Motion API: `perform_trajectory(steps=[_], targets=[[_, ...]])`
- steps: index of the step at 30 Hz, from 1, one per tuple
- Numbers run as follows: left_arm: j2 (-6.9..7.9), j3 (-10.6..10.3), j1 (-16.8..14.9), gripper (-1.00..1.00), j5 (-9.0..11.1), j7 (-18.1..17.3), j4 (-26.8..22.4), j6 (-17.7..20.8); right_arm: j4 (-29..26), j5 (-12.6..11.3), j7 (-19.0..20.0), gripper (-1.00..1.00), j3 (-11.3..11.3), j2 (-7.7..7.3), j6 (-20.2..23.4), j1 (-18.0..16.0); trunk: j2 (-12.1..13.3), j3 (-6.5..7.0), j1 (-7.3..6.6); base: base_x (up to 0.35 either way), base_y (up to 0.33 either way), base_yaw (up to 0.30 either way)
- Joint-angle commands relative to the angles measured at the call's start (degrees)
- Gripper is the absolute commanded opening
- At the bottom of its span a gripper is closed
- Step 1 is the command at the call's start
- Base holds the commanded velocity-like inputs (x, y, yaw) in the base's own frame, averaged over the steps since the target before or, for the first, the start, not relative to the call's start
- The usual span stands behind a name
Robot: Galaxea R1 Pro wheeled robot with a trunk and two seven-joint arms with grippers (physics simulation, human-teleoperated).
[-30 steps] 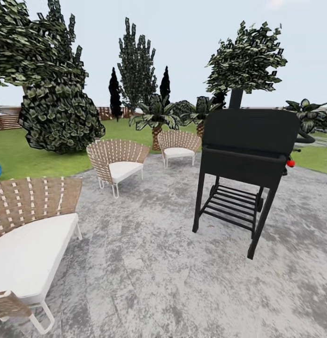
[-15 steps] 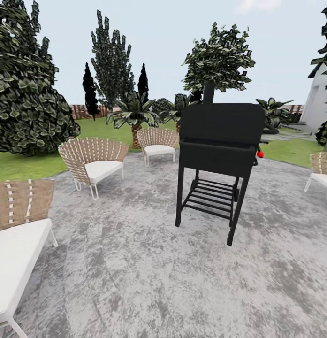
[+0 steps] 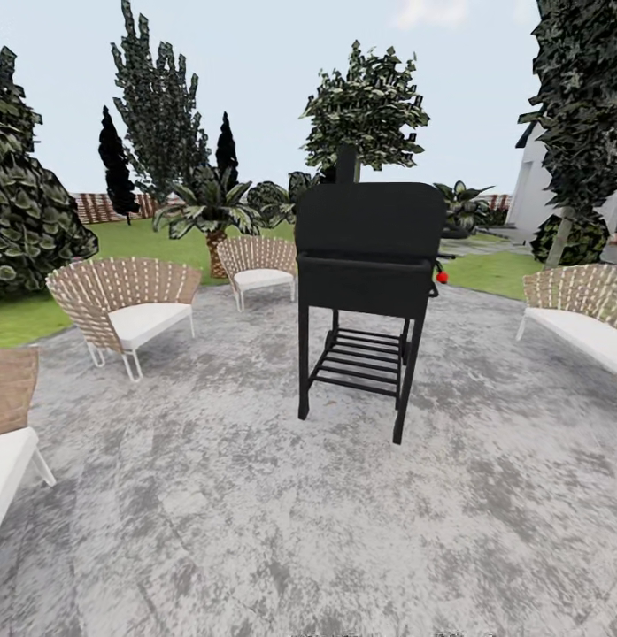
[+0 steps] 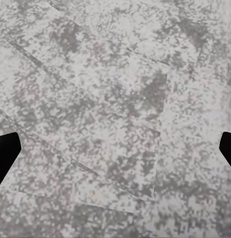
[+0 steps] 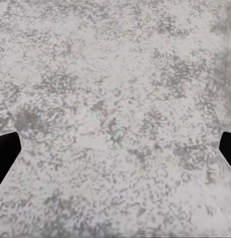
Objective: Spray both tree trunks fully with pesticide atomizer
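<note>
The pesticide atomizer is out of view. I look over a grey mottled patio (image 3: 255, 513) in the garden. A tree (image 3: 366, 102) with a broad crown of blocky green leaves stands on the lawn behind a black grill, which hides its trunk. A second leafy tree (image 3: 581, 106) rises at the right edge on a pale leaning trunk (image 3: 563, 237). My left gripper (image 4: 116, 151) hangs open over bare paving, its black fingertips (image 4: 6, 151) far apart. My right gripper (image 5: 115, 151) is also open over paving, holding nothing.
A black grill (image 3: 368, 265) on legs, with a red knob (image 3: 442, 277), stands mid-patio straight ahead. Woven chairs (image 3: 122, 301) with white cushions ring the left side, and a woven bench (image 3: 578, 310) sits at the right. Palm plants (image 3: 211, 208), dark columnar trees (image 3: 115, 164) and a slat fence (image 3: 100, 208) lie beyond.
The whole view has swung to the right: the grill and chairs sit further left in the picture, the near sofa has nearly left it, and the right bench and tree have come in.
</note>
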Motion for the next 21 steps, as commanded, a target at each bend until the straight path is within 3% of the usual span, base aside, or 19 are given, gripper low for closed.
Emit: perform_trajectory(steps=[1,6,21], targets=[[0.0,0.0,0.0,1.0,0.0,0.0,0.0,0.0,0.0,0.0,0.0,1.0,-0.5,0.01,0.0,0.0,-0.4,-0.23,0.23,0.0,0.0,-0.287],[0.0,0.0,0.0,1.0,0.0,0.0,0.0,0.0,-0.1,0.1,0.1,1.0,-1.6,0.03,0.0,0.0,-2.4,-1.31,1.33,0.0,0.0,-0.287],[-0.01,0.0,0.0,1.0,0.0,0.0,0.0,0.0,-0.1,0.0,0.1,1.0,-1.7,0.03,0.0,0.0,-8.4,-4.32,4.62,0.0,0.0,-0.288]])
